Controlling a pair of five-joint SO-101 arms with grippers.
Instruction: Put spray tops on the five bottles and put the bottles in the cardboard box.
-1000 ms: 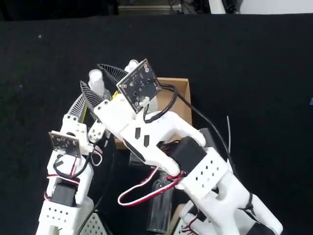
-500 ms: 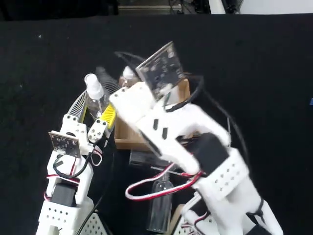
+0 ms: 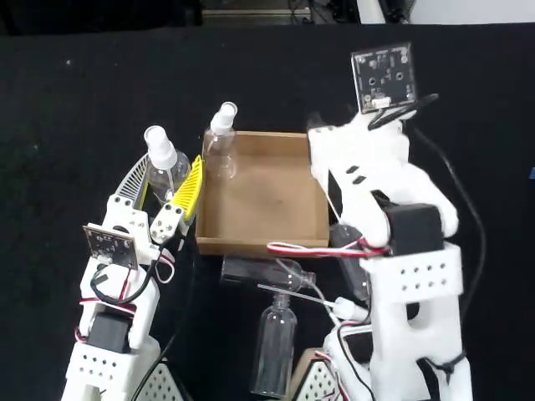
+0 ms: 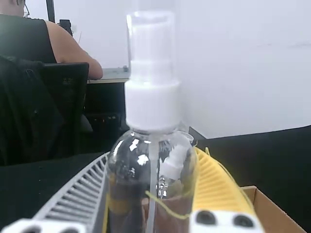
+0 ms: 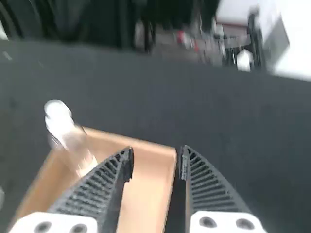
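High view: left hand [image 3: 173,171] clamps a capped bottle [image 3: 165,177] upright just beside the cardboard box [image 3: 263,244], likely for dropping in. Left wrist view: spray top [image 4: 151,73] looks seated. Right wrist view: right hand [image 5: 155,165] gapes empty over the box rim.

A black cloth [image 3: 92,75] covers the table out to its far edge. Beyond that edge, something white [image 3: 468,10] sits at the far right, and dark clutter [image 3: 251,10] lies near the middle, too small to make out. Behind the table is a plain white wall [image 4: 243,58], where a dark chair [image 4: 63,92] stands by a desk [image 4: 111,75].
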